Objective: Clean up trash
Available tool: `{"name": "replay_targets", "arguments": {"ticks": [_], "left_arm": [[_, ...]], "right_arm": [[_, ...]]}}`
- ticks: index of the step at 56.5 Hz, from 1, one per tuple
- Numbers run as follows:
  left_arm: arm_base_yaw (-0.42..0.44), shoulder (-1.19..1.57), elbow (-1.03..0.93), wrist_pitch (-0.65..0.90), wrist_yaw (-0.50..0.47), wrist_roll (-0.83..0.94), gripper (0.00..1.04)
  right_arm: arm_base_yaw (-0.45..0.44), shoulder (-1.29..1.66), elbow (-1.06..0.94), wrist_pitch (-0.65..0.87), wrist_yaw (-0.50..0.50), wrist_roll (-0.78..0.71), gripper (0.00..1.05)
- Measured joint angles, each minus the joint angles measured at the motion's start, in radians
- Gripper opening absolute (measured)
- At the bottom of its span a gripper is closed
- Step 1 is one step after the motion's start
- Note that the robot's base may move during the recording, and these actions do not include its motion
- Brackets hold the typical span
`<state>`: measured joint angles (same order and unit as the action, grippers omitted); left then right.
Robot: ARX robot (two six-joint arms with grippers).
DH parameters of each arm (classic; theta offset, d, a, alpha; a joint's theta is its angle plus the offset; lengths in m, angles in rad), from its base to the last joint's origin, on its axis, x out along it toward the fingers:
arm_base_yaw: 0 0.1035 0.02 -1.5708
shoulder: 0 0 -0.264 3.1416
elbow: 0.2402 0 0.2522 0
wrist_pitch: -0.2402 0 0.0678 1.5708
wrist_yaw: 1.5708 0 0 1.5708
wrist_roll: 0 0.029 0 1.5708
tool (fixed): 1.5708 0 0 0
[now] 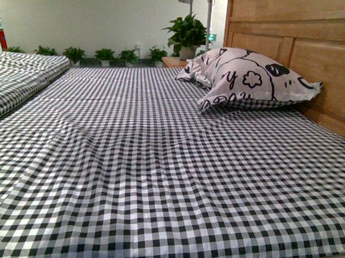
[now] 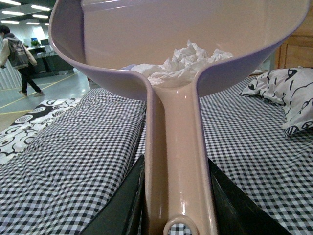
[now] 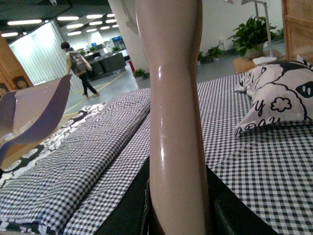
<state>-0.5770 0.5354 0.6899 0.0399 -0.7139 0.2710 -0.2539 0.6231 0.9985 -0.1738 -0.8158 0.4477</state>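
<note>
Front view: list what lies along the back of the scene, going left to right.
Folded checkered bedding → row of small potted plants → large potted plant → patterned pillow → wooden headboard.

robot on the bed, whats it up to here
It is clearing trash off the checkered bed. The left gripper holds a pinkish dustpan by its handle, jaws closed on either side of it, and a crumpled white wad of paper already sits in the pan. The right gripper is clamped on a second long pinkish handle; what is at its far end is out of view. In the front view the bedspread shows no loose trash, only the patterned pillow by the headboard.
</note>
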Motion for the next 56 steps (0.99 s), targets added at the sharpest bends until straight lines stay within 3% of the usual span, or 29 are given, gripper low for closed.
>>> {"name": "replay_targets", "arguments": {"ticks": [56], "left_arm": [[0.0, 0.0, 0.0, 0.0, 0.0, 0.0, 0.29]], "right_arm": [[0.0, 0.0, 0.0, 0.0, 0.0, 0.0, 0.2]]}}
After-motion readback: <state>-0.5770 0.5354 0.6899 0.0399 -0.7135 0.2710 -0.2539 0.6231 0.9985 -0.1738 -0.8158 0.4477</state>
